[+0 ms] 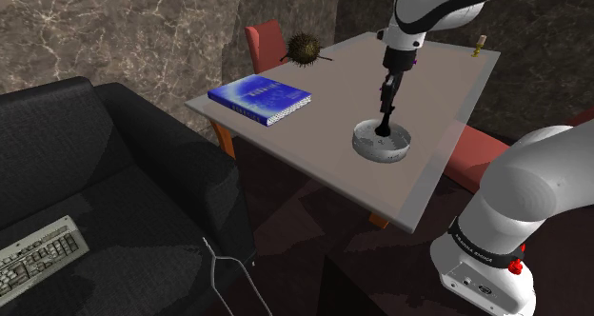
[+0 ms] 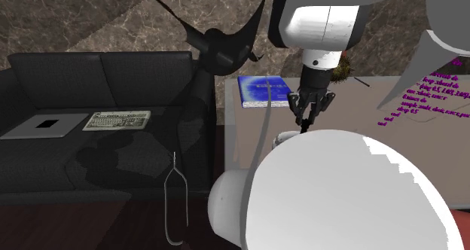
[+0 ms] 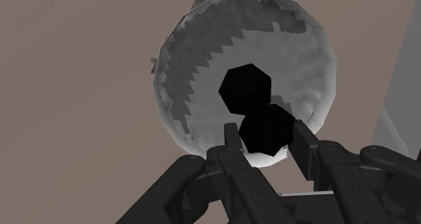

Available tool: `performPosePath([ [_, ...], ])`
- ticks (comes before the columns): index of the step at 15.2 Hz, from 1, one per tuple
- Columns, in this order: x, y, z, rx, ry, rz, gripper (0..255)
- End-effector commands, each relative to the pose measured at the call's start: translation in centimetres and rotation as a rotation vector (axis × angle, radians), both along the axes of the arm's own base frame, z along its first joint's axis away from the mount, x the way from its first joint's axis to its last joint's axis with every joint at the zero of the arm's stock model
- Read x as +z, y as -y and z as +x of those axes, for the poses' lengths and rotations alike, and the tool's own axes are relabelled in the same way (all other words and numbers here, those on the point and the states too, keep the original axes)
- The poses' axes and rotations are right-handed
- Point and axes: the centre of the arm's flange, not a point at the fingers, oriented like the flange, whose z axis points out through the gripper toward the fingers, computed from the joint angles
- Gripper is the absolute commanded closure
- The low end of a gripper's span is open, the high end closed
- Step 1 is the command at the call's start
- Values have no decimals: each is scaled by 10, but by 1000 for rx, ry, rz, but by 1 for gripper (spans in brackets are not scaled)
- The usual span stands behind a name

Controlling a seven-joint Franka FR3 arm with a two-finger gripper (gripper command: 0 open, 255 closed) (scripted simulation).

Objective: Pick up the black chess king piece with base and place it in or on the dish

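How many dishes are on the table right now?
1. The grey dish sits on the table beneath the claw, which clasps the black king over it. The arm covers part of the table, so another could be hidden.

**Dim room, pale table**

Low light throughout; sofa [image 1: 114,171] near black at 9 o'clock in the shoulder view, table [image 1: 438,105] palest. Saw-toothed shade inside the dish [image 3: 202,88] from 12 round to 8 o'clock. Flat white arm [image 2: 361,196] at 5 o'clock in the second exterior view.
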Motion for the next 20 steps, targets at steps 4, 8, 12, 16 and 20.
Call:
performPosePath([
  [4,-5,-1,0,0,1,0,255],
  [8,-5,-1,0,0,1,0,255],
  [12,-5,-1,0,0,1,0,0],
  [16,21,0,0,0,1,0,0],
  [20,44,1,0,0,1,0,0],
])
